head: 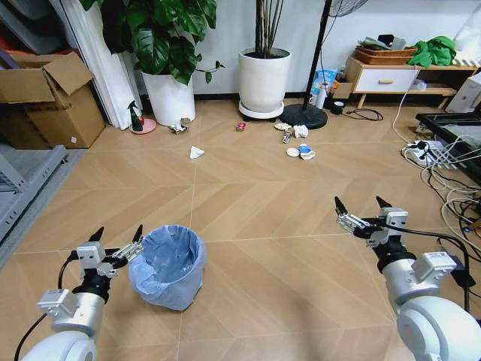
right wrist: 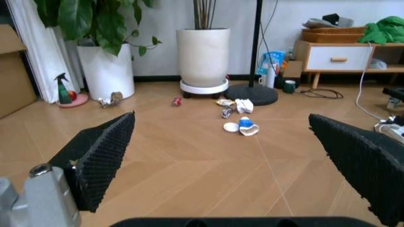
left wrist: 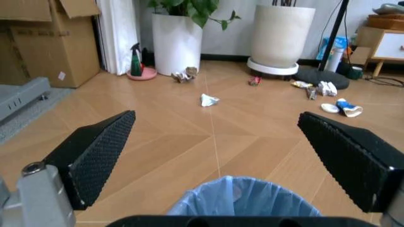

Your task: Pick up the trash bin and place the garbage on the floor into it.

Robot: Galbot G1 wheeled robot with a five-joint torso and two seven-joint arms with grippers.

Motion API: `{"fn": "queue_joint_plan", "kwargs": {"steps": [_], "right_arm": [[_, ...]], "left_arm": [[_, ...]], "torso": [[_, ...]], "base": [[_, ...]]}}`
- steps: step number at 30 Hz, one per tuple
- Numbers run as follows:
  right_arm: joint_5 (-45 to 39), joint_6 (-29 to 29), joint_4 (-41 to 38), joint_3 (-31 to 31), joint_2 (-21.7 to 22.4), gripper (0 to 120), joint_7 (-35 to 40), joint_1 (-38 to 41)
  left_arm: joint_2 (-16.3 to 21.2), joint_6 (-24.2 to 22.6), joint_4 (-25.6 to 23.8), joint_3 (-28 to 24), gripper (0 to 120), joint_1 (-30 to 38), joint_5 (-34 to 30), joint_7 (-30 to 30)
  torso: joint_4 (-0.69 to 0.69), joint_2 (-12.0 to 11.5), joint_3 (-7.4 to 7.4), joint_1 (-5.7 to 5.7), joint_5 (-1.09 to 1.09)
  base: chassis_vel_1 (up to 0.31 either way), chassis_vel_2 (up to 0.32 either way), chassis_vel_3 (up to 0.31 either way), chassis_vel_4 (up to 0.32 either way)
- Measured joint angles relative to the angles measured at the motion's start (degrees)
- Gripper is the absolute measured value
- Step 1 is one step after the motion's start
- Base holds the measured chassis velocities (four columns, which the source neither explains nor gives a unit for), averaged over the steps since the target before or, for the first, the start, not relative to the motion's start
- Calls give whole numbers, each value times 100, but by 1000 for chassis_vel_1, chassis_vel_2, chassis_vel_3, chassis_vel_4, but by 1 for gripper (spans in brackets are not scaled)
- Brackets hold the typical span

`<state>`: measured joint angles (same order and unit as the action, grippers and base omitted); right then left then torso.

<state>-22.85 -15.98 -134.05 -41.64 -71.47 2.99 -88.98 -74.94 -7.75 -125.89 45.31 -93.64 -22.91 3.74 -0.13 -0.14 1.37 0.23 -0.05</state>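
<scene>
Left gripper point(head: 116, 244) lower left of head view, jaws spread, beside trash bin point(head: 168, 267). Bin judged light, thin-walled, liner slippery; rim best for hold. Right gripper point(head: 363, 211) lower right, jaws apart, idle. Garbage point(head: 196, 153) scattered upper centre on floor point(head: 255, 195).

Trash bin point(head: 168, 266) front-left, garbage point(head: 299, 151) far.

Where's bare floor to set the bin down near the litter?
Bare planks stretch from the trash bin to the crumpled paper, and between that paper and the white lids. Crowded: litter by the fan base, cables rightward.
</scene>
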Motion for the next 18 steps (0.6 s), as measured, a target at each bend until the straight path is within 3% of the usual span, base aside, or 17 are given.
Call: {"fn": "queue_joint_plan", "kwargs": {"steps": [12, 18], "right_arm": [[-2, -5, 1, 5, 22, 100, 2, 3], [-3, -12, 1, 11, 41, 100, 5, -18]], "left_arm": [[144, -102, 112, 11, 100, 46, -138, 0], [545, -535, 179, 10, 100, 153, -238, -173]], "torso": [[0, 0, 0, 0, 0], [0, 0, 0, 0, 0]], "base": [[0, 0, 0, 0], [0, 0, 0, 0]]}}
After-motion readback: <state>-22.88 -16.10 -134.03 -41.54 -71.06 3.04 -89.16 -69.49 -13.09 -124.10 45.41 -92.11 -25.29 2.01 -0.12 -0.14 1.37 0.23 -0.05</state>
